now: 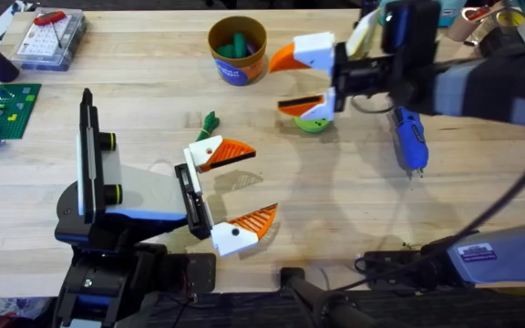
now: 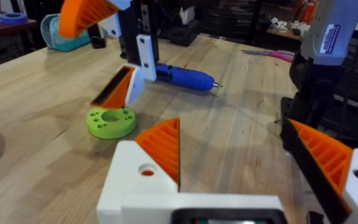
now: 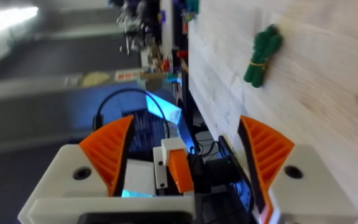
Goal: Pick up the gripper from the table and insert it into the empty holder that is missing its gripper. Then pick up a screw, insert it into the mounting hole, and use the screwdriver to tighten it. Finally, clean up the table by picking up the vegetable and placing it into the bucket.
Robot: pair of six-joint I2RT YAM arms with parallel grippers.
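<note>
Bare wooden table [image 1: 354, 210] separates the spread left claw [image 1: 235, 196] from the screwdriver [image 1: 409, 137].

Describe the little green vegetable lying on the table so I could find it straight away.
Start at the orange-yellow bucket near the far edge of the wooden table. Come nearer from there to the left gripper with its orange tips; the vegetable lies flat just beyond it. It is a small dark-green bunch, unlike the lime-green round disc off to its right.
</note>
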